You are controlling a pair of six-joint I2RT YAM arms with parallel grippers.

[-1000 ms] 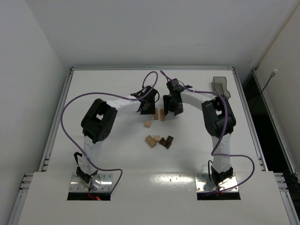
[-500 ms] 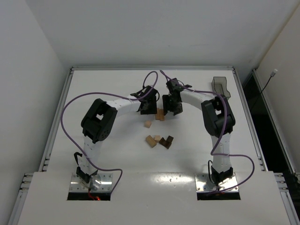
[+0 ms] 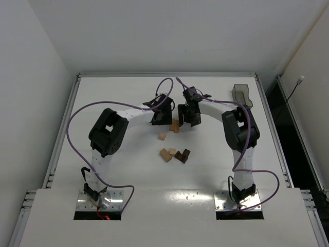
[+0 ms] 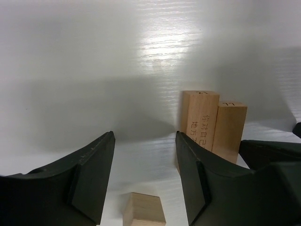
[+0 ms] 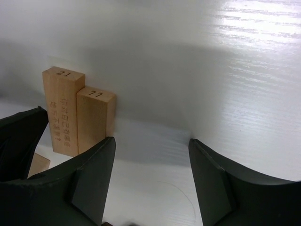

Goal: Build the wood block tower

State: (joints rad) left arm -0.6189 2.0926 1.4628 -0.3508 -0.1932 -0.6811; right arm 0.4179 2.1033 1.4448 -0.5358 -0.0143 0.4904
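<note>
Left claw (image 4: 145, 141): jaws apart at a medium gap, gripping nothing, with bare table (image 4: 94, 70) between the tips. Right claw (image 5: 151, 146): jaws wider, also holding nothing.

Task things: two tan blocks stand upright on the table, side by side and touching, in the space between the two claws. They are not one on top of the other. Block 21 (image 5: 63, 110) is on the left claw's side and has engraved characters down its face. Block 77 (image 5: 95, 120) is on the right claw's side, and its top sits lower in both wrist views. The pair is outside both gaps. In the left wrist view it is just past the outer side of one finger (image 4: 195, 179), with its lower part hidden behind that finger. I can't tell whether the finger touches block 21. In the right wrist view it is just past the outer side of the opposite finger (image 5: 89, 181).

Loose block (image 3: 162, 136): tan, lying flat just on the base side of the left claw. It shows at the bottom edge of the left wrist view, in line with the gap but not gripped.

Cluster (image 3: 172, 153): farther toward the bases, well apart from both claws. It is two tan blocks with two dark blocks (image 3: 181, 155) at its right end, packed close.

Bin (image 3: 241, 95): smoky plastic, at the table's far right, well apart from the right claw on its outer side. Too small and dark in the top view to tell what is in it.
</note>
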